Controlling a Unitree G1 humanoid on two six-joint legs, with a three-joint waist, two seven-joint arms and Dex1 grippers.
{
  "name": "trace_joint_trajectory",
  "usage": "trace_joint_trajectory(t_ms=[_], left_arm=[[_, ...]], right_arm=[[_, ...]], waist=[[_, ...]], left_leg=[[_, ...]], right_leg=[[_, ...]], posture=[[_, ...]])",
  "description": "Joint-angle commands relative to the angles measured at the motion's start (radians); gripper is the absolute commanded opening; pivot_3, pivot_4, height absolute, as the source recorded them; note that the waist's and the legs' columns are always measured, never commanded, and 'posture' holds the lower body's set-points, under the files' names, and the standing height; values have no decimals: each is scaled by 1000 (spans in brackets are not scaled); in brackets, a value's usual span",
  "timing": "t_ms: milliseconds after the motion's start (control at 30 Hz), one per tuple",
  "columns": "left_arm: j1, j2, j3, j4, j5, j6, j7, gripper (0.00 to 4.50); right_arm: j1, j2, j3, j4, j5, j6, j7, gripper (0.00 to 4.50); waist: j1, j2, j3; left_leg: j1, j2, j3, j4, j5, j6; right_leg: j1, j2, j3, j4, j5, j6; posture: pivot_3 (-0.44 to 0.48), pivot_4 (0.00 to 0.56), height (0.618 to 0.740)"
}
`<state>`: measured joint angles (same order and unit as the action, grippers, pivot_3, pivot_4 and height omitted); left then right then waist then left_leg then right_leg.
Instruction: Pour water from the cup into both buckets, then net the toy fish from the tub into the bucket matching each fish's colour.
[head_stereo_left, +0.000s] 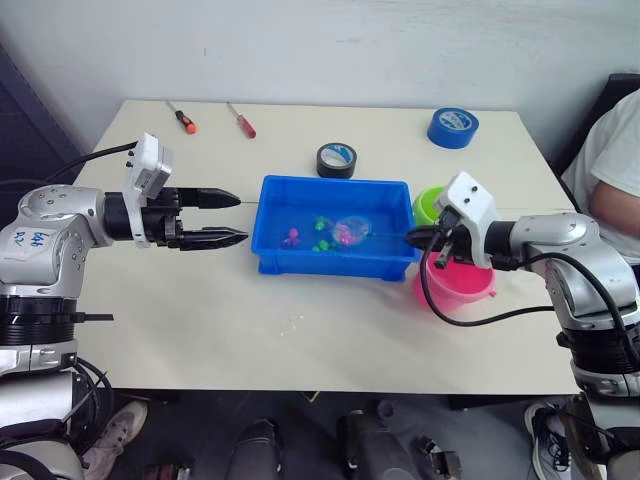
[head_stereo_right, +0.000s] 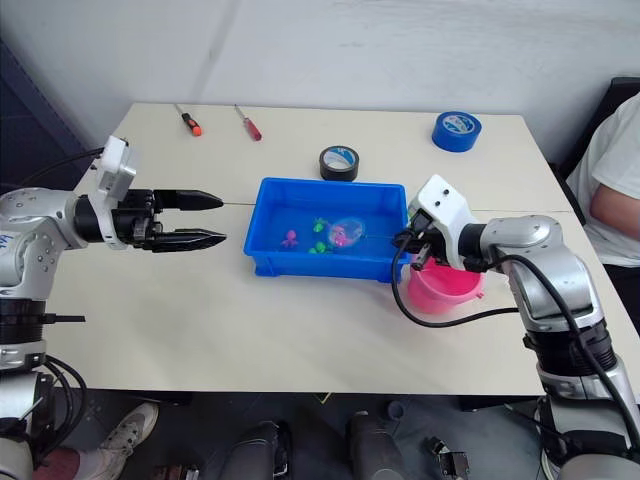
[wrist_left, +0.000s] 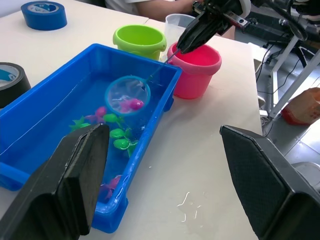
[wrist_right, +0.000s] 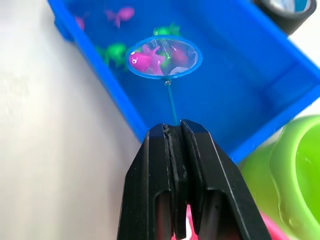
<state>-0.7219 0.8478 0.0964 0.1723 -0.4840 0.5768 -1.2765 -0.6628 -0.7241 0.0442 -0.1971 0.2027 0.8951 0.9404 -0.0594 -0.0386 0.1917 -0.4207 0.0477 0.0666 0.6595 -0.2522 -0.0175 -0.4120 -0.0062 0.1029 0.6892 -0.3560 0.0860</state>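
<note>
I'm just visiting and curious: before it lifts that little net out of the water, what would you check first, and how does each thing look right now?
1. Right tool clamped on the net handle: ok, fingers shut on it.
2. Pink fish inside the hoop: ok.
3. Only pink in the net: cannot tell; something green shows through the mesh.
4. Pink bucket close beside the tub: ok.
5. Green bucket right beside the pink one: ok.
6. Left tool out of the way: ok, open and outside the tub's left end.
</note>
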Motion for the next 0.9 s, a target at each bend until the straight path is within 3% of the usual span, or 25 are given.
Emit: trace_joint_trajectory(t_ms=[33,333,500,667,900], left_arm=[[-21,15,25,6,-6,-20,-3,3874],[-49,3,11,41,-3,-44,-14,3874],[-99,-21,-15,66,7,-62,-30,3874],[-152,-52,-39,108,16,-77,-47,3874],[-215,-97,-77,195,43,-120,-84,3874]], right_arm=[[-30,11,-53,-24,38,5,-41,0],[-28,9,-97,-31,99,4,-93,0],[18,-43,-202,-102,168,33,-97,0],[145,-151,-414,-243,265,106,-77,0],[310,-219,-567,-340,314,155,-102,0]], waist=[[1,0,0],[1,0,0],[3,0,0],[7,0,0],[1,0,0]], left_leg=[[0,0,0,0,0,0],[-1,0,0,0,0,1],[-1,0,0,0,-1,1],[-1,-1,0,0,-1,2],[0,0,0,0,-1,2]], right_leg=[[0,0,0,0,0,0],[0,0,0,0,0,0],[0,0,0,-1,0,0],[0,-1,0,-1,0,0],[1,1,2,-2,0,0]], posture=[[0,150,734],[0,150,734],[0,150,734],[0,150,734],[0,150,734]])
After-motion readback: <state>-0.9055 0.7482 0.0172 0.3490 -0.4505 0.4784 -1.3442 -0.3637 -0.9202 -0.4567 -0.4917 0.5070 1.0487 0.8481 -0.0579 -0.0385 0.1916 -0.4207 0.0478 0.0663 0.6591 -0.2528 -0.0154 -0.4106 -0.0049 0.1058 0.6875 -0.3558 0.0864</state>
